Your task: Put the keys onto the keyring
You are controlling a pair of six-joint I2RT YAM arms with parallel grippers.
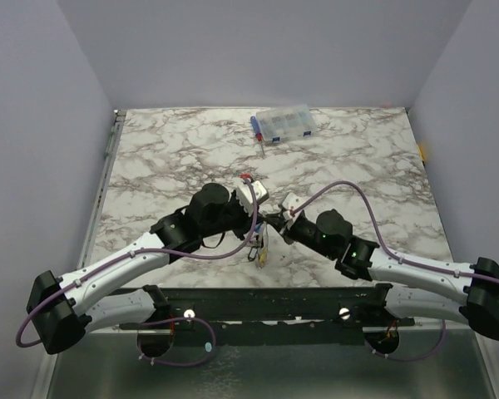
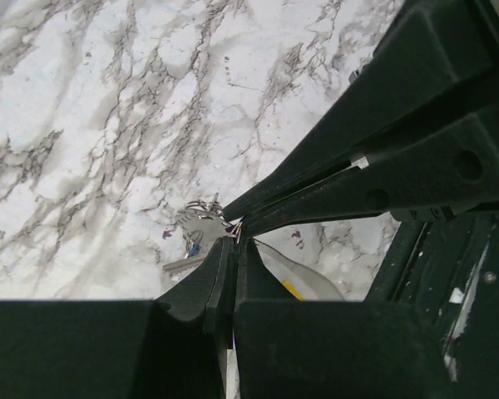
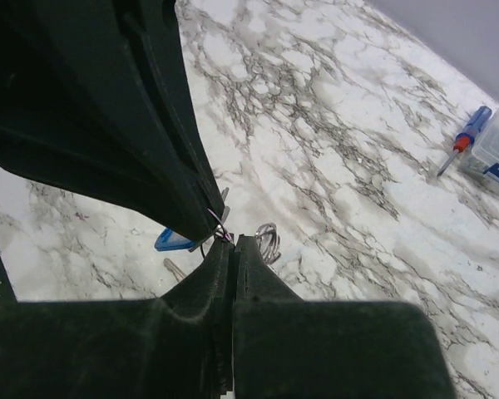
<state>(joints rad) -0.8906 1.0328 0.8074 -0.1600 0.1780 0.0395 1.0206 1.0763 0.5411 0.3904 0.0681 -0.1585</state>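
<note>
Top external view first: both arms reach in over the marbled worktop [image 1: 175, 158] and meet nose to nose, well on the near side of the clear box [image 1: 284, 125], towards the arm bases. The left pincer [image 1: 263, 218] and the right pincer [image 1: 274, 221] are both clenched, jaws pressed flat together, tips all but touching each other. A small bunch of keys [image 1: 260, 251] shows just on the near side of that meeting point, further still from the box. Over to the right wrist view: a thin silver wire runs between the two sets of tips, and the looped metal of the keyring [image 3: 268, 239] sits just beside them on the box side. A blue key [image 3: 173, 242] shows on the other side of the tips, away from the box. Which pincer really has the wire nipped I cannot tell, the gap is so tight. The left wrist view gives the same close huddle of black fingers. A blue-handled screwdriver [image 3: 464, 141] lies right against the box.
</note>
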